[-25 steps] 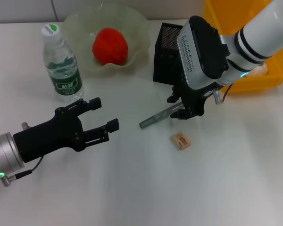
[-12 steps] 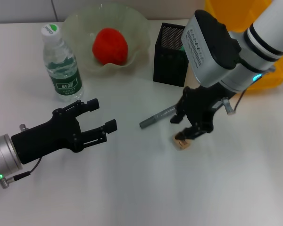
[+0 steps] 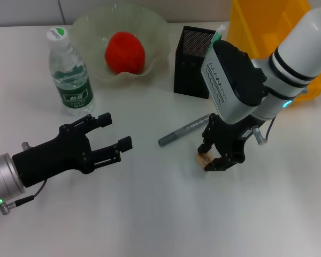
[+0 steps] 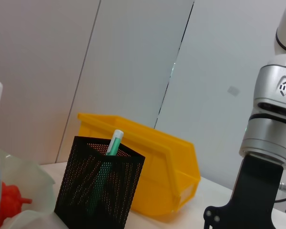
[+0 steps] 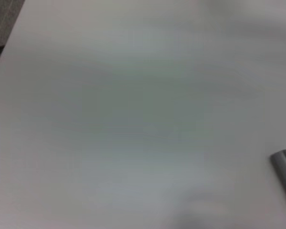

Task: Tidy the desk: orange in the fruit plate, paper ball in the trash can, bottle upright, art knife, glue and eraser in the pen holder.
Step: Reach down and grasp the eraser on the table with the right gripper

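One step on | right end effector (image 3: 214, 159) has moved sideways over eraser (image 3: 203, 158), fingers apart | left end effector (image 3: 111, 132) apart, idle | grasp next

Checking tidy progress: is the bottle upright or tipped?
Upright. In the head view the bottle stands on the desk with its white cap on top, beside the fruit plate.

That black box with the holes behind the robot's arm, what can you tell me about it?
The pen holder is a square black cup that looks like metal mesh, standing upright and open at the top on the white desk, between the fruit plate and the yellow bin. A green-and-white stick leans inside, its tip poking over the rim. Neither arm touches it.
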